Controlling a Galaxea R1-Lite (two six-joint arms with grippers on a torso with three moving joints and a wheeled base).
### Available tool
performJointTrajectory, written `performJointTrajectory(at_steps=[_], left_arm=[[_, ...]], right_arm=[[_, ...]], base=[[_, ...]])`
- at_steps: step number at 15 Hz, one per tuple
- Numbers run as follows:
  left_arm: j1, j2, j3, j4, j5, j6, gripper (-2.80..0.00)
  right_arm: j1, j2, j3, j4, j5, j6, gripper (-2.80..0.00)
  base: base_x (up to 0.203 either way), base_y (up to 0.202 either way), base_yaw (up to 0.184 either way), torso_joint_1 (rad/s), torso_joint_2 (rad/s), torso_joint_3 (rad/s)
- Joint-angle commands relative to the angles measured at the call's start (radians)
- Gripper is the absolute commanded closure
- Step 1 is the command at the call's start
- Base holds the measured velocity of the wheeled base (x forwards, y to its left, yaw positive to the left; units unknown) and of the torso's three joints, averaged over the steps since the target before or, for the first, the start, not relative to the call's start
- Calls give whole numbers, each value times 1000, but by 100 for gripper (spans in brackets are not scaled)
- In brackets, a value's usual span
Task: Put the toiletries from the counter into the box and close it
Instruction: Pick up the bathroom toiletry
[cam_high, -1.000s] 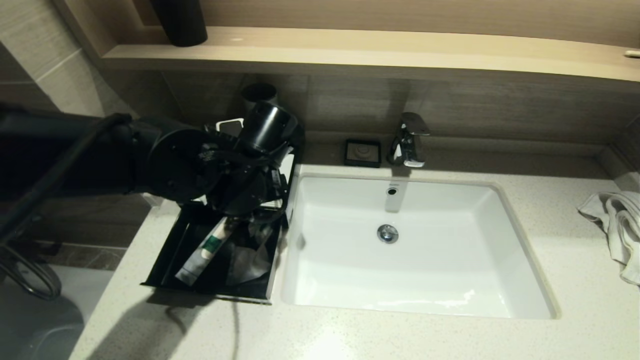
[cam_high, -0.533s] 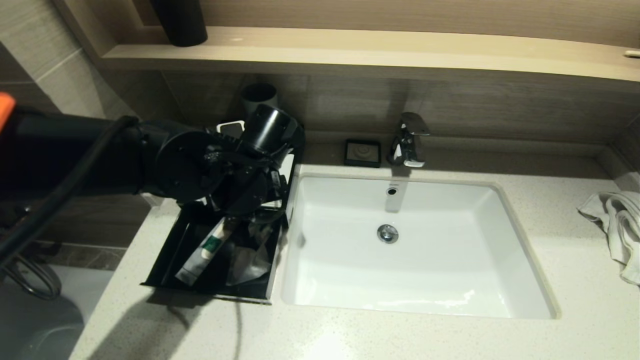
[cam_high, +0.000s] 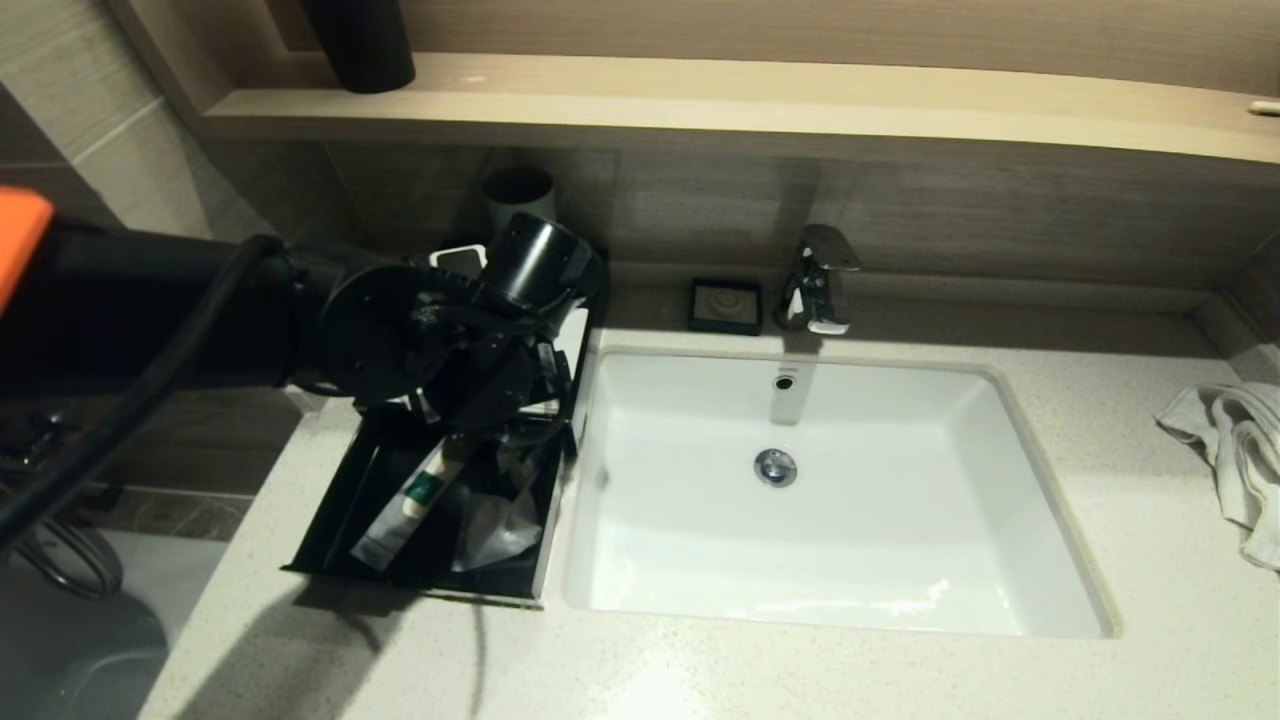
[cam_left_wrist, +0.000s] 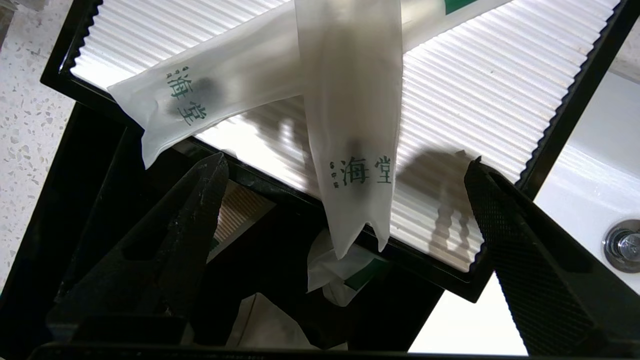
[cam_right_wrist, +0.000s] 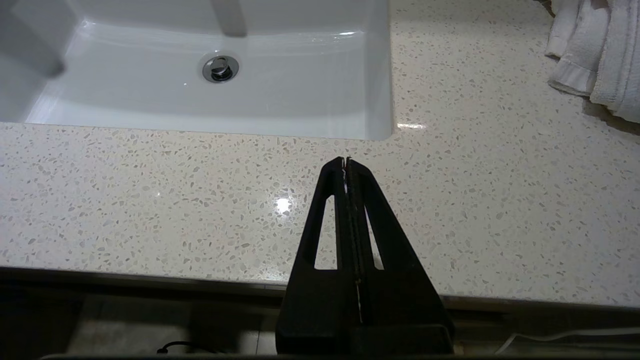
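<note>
From the head camera, the left gripper (cam_high: 480, 400) hangs over the far end of the open black rectangular box (cam_high: 330, 500) on the speckled stone counter (cam_high: 800, 670), just beside the white sink basin (cam_high: 620, 600); nearer the robot than the jaws, a white tube with a green band (cam_high: 405, 510) and a crumpled clear wrapper (cam_high: 500, 520) lie inside the box. The left wrist camera shows the jaws spread wide and holding nothing, with two frosted white sachets printed with green characters (cam_left_wrist: 350, 125) crossed over each other between and beyond the tips, lying on the ribbed white panel framed in black (cam_left_wrist: 475, 115); whether that panel is the lid I cannot tell. The longer sachet's end overhangs the frame edge between the jaws. The right wrist camera shows the right gripper (cam_right_wrist: 346, 165) pressed closed and empty, parked over the counter's front edge with a white towel (cam_right_wrist: 600, 50) well off to one side. The risks, as I judge them: a sachet slipping off the ribbed panel, or getting pinched in the seam on closing.
</note>
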Motion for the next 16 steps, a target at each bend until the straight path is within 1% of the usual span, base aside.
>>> performJointTrajectory(at_steps=[1,2,3,16], left_arm=[[1,2,-3,2,5,-4,-280],[1,2,-3,2,5,-4,-280],[1,2,-3,2,5,-4,0],[1,-10,-3,2,5,-6,0]], right_arm=[[0,0,0,0,0,0,0],[0,0,0,-1,0,-1,0],[0,0,0,0,0,0,0],[0,0,0,0,0,0,0]], base=[[0,0,0,0,0,0],[0,0,0,0,0,0],[0,0,0,0,0,0],[0,0,0,0,0,0]])
